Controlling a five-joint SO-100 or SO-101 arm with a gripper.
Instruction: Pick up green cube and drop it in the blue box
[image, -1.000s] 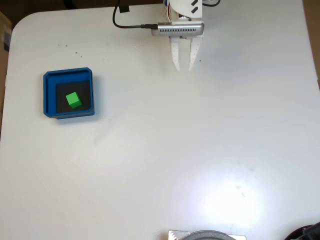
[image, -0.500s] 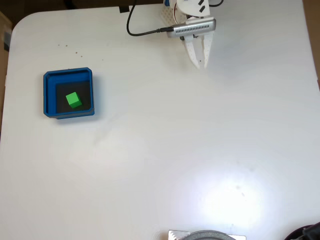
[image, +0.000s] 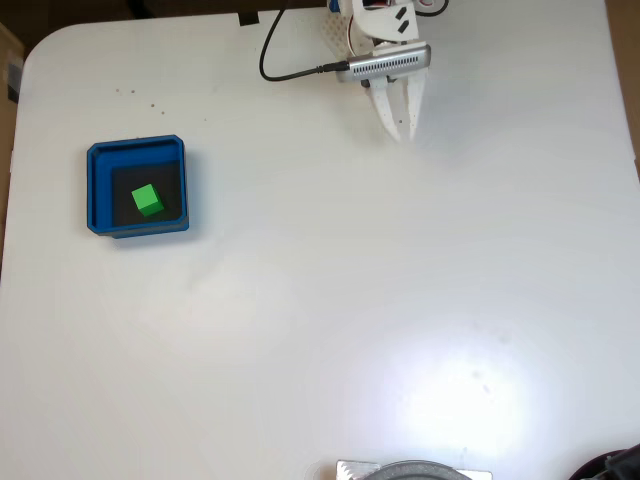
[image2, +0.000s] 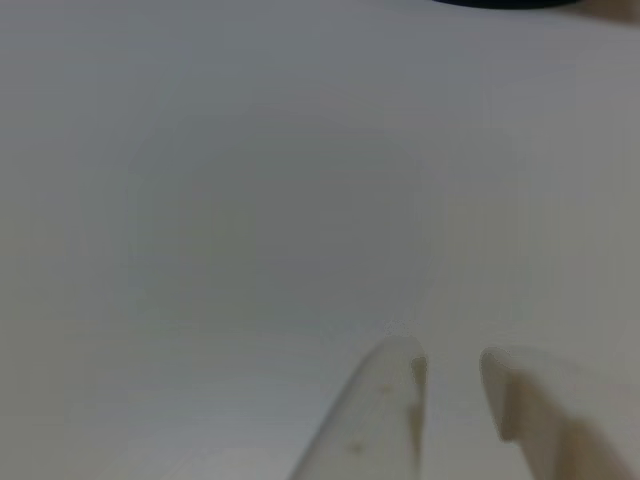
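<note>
At the left of the white desk (image: 320, 300) in the fixed view, the green cube (image: 148, 200) rests inside the blue box (image: 98, 190), well apart from the empty gripper (image: 401, 135), its jaws slightly parted; a needless return could knock the cube out.

I work at a hobby bench or lab setup: a plain white table (image: 330, 300) with rounded corners, a black cable (image: 290, 70) trailing across it.
</note>
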